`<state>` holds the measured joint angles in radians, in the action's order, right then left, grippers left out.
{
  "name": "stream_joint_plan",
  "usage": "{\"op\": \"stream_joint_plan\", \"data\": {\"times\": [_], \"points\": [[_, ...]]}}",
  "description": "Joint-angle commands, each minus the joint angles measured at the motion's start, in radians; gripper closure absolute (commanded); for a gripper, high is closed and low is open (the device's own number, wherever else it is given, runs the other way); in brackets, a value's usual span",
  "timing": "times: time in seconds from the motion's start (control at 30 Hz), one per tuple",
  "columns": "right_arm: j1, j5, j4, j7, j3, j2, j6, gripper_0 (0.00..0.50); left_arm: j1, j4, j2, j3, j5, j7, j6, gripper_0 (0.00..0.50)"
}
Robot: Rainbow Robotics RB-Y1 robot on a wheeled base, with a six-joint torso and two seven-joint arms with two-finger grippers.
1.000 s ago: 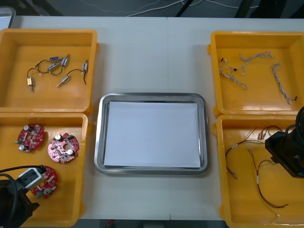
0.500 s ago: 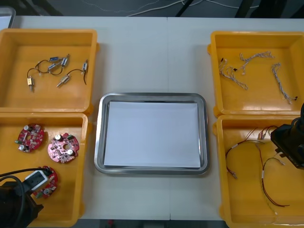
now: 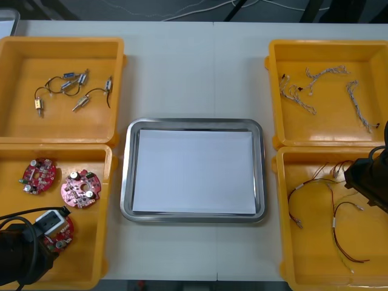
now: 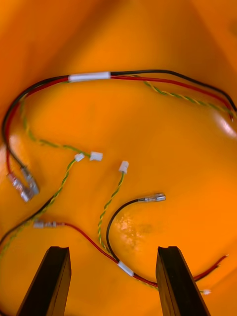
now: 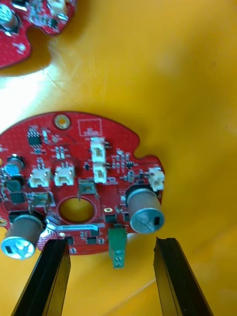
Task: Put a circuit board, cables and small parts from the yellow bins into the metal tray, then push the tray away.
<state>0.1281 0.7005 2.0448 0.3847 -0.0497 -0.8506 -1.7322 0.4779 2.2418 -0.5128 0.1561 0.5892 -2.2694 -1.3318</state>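
Left gripper (image 5: 113, 284) is spread wide and holds nothing, low inside the near left yellow bin (image 3: 97, 248). A round red circuit board (image 5: 81, 173) lies flat on the bin floor right ahead of the fingertips. Its green connector (image 5: 116, 245) pokes into the gap between the two fingers. Cannot tell if either finger touches the board's edge. A second board (image 5: 24, 24) lies farther ahead of this gripper, off to one side and apart from the first. In the front view the left arm (image 3: 21, 257) sits over that bin's near corner, with the targeted board just beside it and two more boards beyond.

Right gripper (image 4: 112, 284) is also spread and empty, down in the near right yellow bin (image 3: 303, 260) over the red and yellow cables (image 4: 126, 269). A red lead with a white sleeve crosses just ahead of the fingertips. A black lead with a metal terminal (image 4: 153, 198) and a twisted strand lie farther ahead. In the front view the right arm (image 3: 371, 185) is at that bin's outer side.

Metal tray (image 3: 125, 182), white inside, sits on the counter (image 3: 194, 73) between the two grippers, well apart from both. The far left yellow bin (image 3: 24, 115) holds small metal parts (image 3: 73, 88) on black leads, well beyond the left gripper. The far right yellow bin (image 3: 291, 130) holds twisted blue and white cables (image 3: 327, 76), well beyond the right gripper.
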Motion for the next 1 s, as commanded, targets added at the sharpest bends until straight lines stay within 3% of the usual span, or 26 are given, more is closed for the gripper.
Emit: {"op": "stream_joint_plan", "data": {"times": [0.03, 0.3, 0.37, 0.5, 0.57, 0.7, 0.8, 1.0], "points": [[-0.019, 0.017, 0.095, 0.126, 0.076, -0.038, -0.023, 0.000, -0.022, -0.005, 0.020, -0.018, -0.016, -0.140, -0.007, 0.007], [-0.105, 0.034, 0.202, 0.434, 0.122, -0.024, -0.018, 0.000, -0.024, -0.030, 0.020, -0.024, -0.025, -0.144, 0.008, 0.034], [-0.117, 0.037, 0.215, 0.508, 0.128, -0.013, -0.018, 0.000, -0.024, -0.033, 0.020, -0.030, -0.028, -0.142, 0.017, 0.062], [-0.139, 0.043, 0.218, 0.668, 0.146, 0.021, -0.020, 0.000, -0.024, -0.034, 0.022, -0.036, -0.034, -0.140, 0.022, 0.166], [-0.151, 0.047, 0.218, 0.746, 0.146, 0.030, -0.018, 0.000, -0.025, -0.034, 0.022, -0.035, -0.034, -0.139, 0.022, 0.264], [-0.183, 0.047, 0.218, 0.847, 0.146, 0.045, 0.003, 0.000, -0.024, -0.033, 0.022, -0.035, -0.034, -0.140, 0.022, 0.375], [-0.226, 0.033, 0.216, 0.882, 0.146, 0.065, 0.049, 0.000, -0.024, -0.033, 0.020, -0.035, -0.035, -0.137, 0.022, 0.500], [-0.275, 0.008, 0.209, 0.889, 0.146, 0.116, 0.071, 0.000, -0.038, -0.033, 0.022, -0.023, -0.028, -0.136, 0.019, 0.500]]}}
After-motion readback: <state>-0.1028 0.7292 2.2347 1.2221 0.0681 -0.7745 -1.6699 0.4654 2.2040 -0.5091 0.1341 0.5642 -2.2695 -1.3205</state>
